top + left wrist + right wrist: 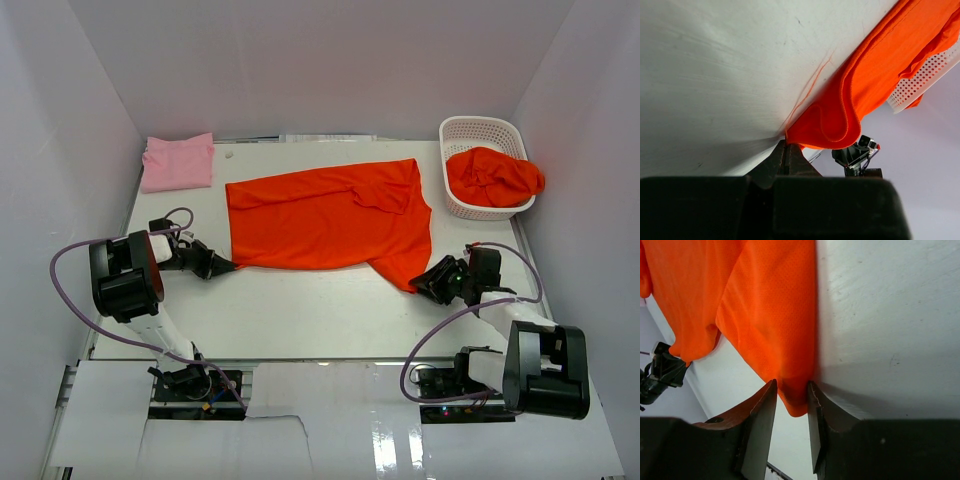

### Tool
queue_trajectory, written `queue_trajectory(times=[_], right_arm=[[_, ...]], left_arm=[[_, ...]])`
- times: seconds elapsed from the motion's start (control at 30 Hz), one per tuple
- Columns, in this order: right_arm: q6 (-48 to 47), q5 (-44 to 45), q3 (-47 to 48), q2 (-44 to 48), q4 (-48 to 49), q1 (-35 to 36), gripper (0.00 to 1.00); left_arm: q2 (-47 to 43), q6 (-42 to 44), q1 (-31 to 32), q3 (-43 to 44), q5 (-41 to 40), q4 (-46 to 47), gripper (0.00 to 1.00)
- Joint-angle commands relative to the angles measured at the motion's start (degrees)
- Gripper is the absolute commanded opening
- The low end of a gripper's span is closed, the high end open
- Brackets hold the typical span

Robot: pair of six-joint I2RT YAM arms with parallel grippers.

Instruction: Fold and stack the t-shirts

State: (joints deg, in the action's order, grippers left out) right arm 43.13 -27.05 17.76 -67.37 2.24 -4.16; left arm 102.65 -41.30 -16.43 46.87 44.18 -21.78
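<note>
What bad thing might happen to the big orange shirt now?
The right gripper has only the corner tip of the orange t-shirt between its jaws, which are not clamped, so the cloth might slip out. The left gripper pinches just a thin edge too, and may lose it. The bunched sleeve may make a crooked fold.

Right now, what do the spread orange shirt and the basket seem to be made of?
The shirt: thin, matte knit cloth, probably a synthetic sports mesh. The right wrist view shows fine pinholes across it, and it wrinkles softly. The basket: rigid white plastic, slightly glossy, judging by its moulded lattice of even holes.
</note>
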Motion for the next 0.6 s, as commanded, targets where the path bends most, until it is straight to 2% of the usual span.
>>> queue_trajectory(times=[0.0,0.17,0.3,0.47,0.57], right_arm=[[1.07,-1.95,1.31,2.86,-0.04,-0.23,0.38],[2.48,-6.7,5.0,2.34,-1.36,-0.23,0.35],[4.15,-9.25,8.77,2.33,-2.15,-0.23,0.41],[4.85,-8.2,13.43,1.28,-2.15,-0.32,0.43],[4.24,-7.84,16.77,-2.31,-1.28,-0.41,0.43]], left_arm=[[-0.87,0.87,-0.19,-0.03,1.34,1.3,0.0],[-0.61,0.87,-0.27,-0.47,1.43,1.65,0.0],[-0.61,0.96,-0.27,-0.73,1.52,1.83,0.0],[-0.7,0.96,-0.27,-0.73,1.78,2.01,0.0],[-0.7,0.96,-0.19,-0.82,1.7,2.09,0.0]])
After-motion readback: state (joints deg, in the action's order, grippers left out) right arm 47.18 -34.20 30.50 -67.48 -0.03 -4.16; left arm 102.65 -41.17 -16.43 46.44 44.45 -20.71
